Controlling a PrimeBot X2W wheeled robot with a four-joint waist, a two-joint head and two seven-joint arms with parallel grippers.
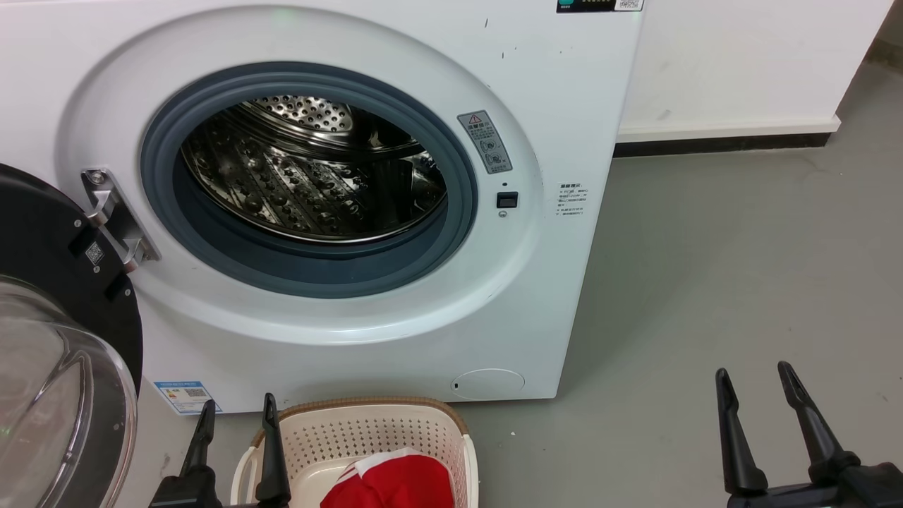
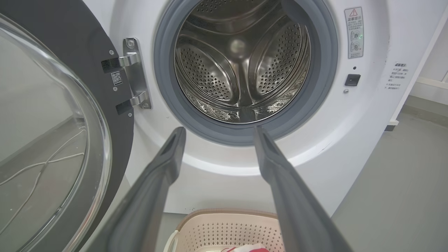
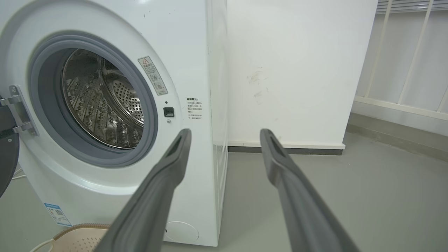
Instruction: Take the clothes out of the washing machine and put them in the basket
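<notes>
Floor [image 1: 705, 282] of plain grey lies open to the right of the washing machine [image 1: 564, 106], running back to a white wall [image 1: 741, 63] with a dark skirting strip [image 1: 719, 144]. The right wrist view also shows a pale railing [image 3: 402, 52] further right. The right end effector [image 1: 753, 369] hangs over this open stretch, well apart from the machine, with its two dark fingers spread and nothing between them. On the left, room is tighter. The black-framed glass door [image 1: 42, 282] stands swung wide on its metal hinge [image 1: 116, 215] and takes up the lower left of the head view, close beside the left end effector [image 1: 238, 400]. That end effector's fingers are likewise parted and hold nothing. In its own wrist view they point at the lower edge of the grey porthole seal [image 2: 245, 134]. A thin pale cable [image 2: 42, 164] on the floor shows through the door glass. The porthole is uncovered, and the perforated steel drum [image 1: 310, 183] shows through it. A cream basket [image 1: 367, 430] with perforated sides and a brown rim stands on the floor just in front of the machine's base, below the porthole. In the head view one left finger overlaps the basket's left corner; I cannot tell whether they touch. The red garment [image 1: 398, 483] with white trim lies inside the basket, at its near end.
</notes>
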